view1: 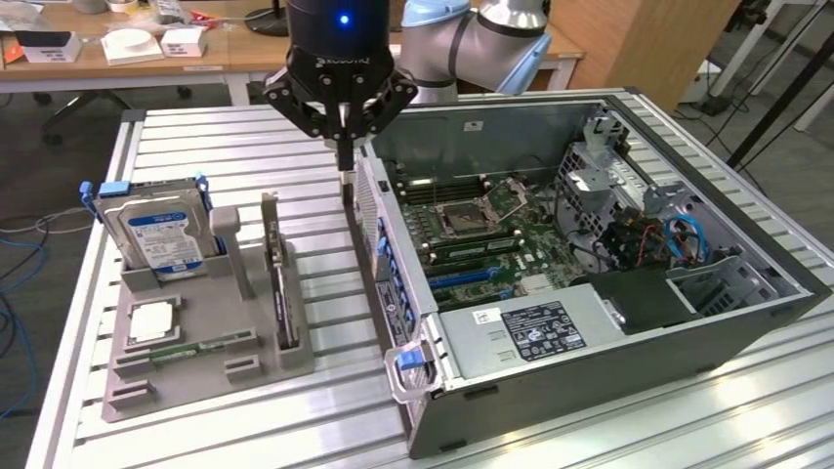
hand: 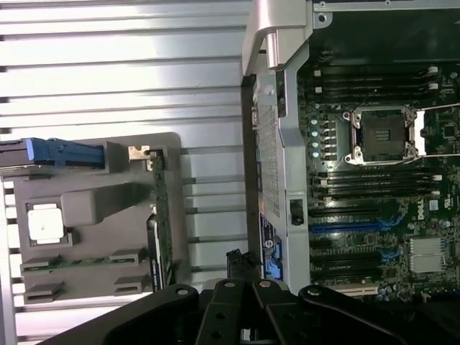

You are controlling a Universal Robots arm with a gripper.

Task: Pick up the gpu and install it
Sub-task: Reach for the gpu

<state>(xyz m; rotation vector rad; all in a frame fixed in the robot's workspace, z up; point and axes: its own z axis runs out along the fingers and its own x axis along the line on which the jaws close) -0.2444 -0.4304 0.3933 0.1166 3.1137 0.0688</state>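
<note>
Hand, pressed together, hovers at the case edge, gpu standing apart in its holder.

Note that your black hand carries a blue indicator light and white lettering; the arm is silver-grey with pale-blue caps.

Free table strip runs between holder and case; upright gpu and drive obstruct the holder side; case interior open above motherboard.
</note>
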